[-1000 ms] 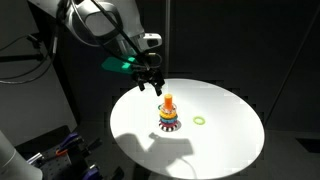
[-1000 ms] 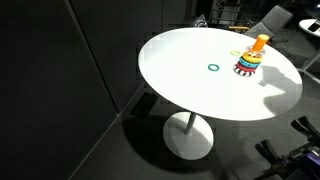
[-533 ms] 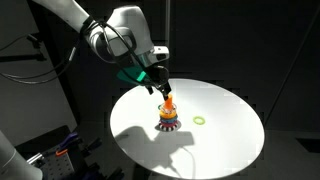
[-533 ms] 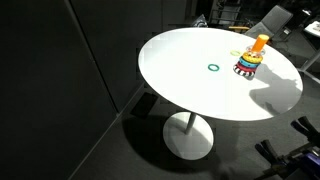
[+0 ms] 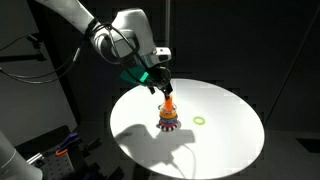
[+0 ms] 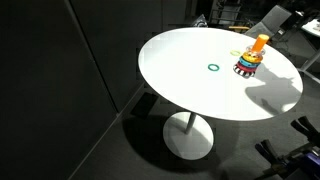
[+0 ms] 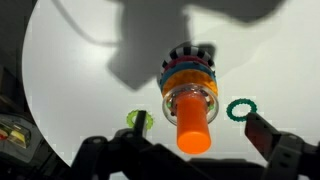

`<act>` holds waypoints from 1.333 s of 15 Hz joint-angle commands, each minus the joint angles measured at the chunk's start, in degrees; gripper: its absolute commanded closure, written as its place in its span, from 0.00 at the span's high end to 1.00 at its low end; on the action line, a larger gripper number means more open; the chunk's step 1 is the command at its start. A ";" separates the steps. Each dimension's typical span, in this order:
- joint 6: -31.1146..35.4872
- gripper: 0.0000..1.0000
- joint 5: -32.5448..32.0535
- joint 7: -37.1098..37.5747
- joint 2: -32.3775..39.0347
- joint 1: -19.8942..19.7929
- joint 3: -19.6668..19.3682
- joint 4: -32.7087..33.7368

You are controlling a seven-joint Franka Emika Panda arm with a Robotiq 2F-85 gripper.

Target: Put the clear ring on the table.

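A ring stack toy (image 5: 167,119) with coloured rings and an orange peg (image 7: 194,122) stands on the round white table (image 5: 225,145); it also shows in an exterior view (image 6: 249,62). In the wrist view the clear ring (image 7: 168,105) lies on top of the stack (image 7: 188,78), round the peg. My gripper (image 5: 160,88) hangs just above and a little to the side of the peg. In the wrist view its fingers (image 7: 185,150) are open and empty, one on each side of the peg.
A yellow-green ring (image 5: 199,121) lies flat on the table beside the stack, also in the wrist view (image 7: 139,121). A dark green ring (image 7: 240,110) lies on the other side, seen in an exterior view too (image 6: 213,68). The surroundings are dark.
My gripper has moved right and down from beside the stack to just above and a little to the side of the peg. The rings have not moved.
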 commanded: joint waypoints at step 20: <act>14.35 1.00 18.04 -5.25 13.73 -2.83 5.20 2.90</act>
